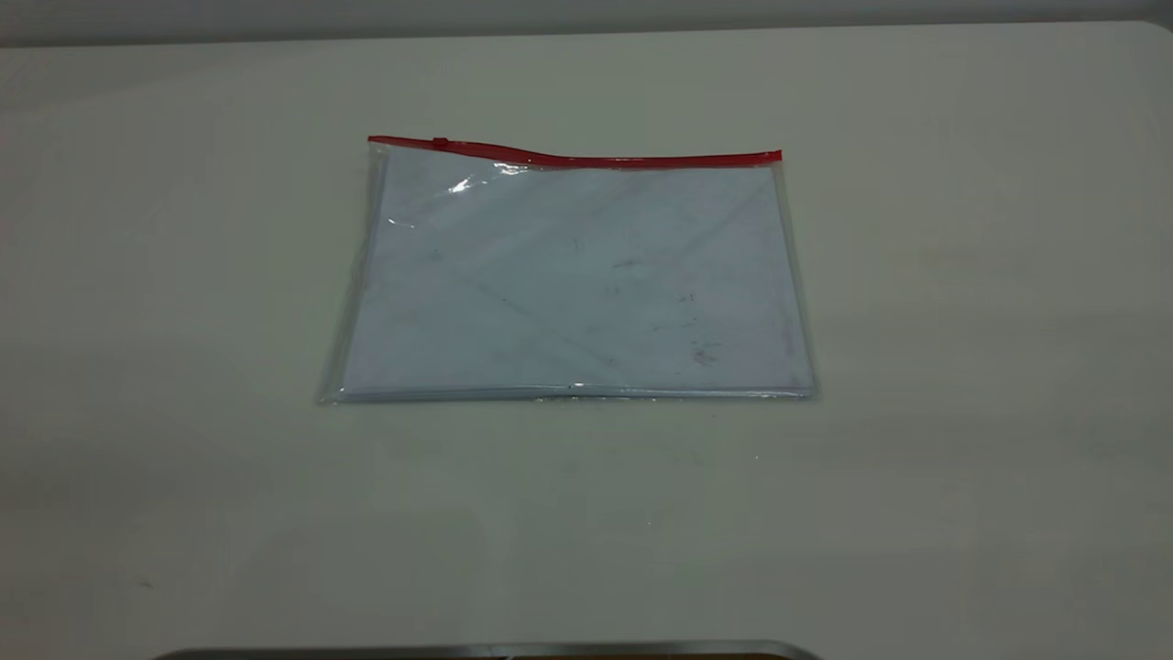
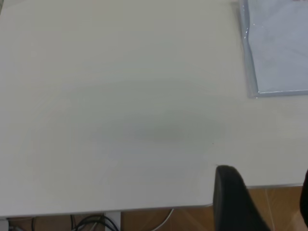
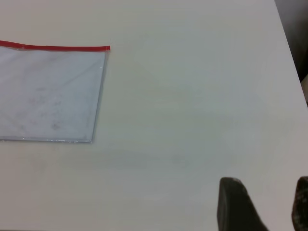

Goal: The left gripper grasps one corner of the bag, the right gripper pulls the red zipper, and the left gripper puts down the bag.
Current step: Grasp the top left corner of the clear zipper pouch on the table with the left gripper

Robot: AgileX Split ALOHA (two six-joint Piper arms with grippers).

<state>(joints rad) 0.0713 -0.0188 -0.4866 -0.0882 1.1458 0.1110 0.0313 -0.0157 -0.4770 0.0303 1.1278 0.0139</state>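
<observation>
Pale table [image 1: 962, 302], matte, fills all three views; bag [image 1: 573, 280] lies flat near its middle, touched by nothing.

Bag's long axis runs left to right in the exterior view. Zipper [image 1: 586, 158] edges the far long side, slider tab [image 1: 441, 143] close to the left end. So the slider sits on the left arm's side, and the strip runs away toward the right arm.

Neither arm shows in the exterior view. Left gripper [image 2: 262, 202]: two dark fingers with a clear gap between, released, holding nothing, well apart from the bag's near-left corner. Right gripper [image 3: 264, 204]: likewise spread and empty, well apart from the bag's right end. Neither looks clearly nearer; cannot tell which.

Judgement: nothing of the task done yet. Left arm's corner grasp comes first, likely at the left end by the slider.

Bag look: clear glossy plastic, scuffed, glare near the upper left, pale bluish sheets inside. Zipper rides up slightly near the tab.
</observation>
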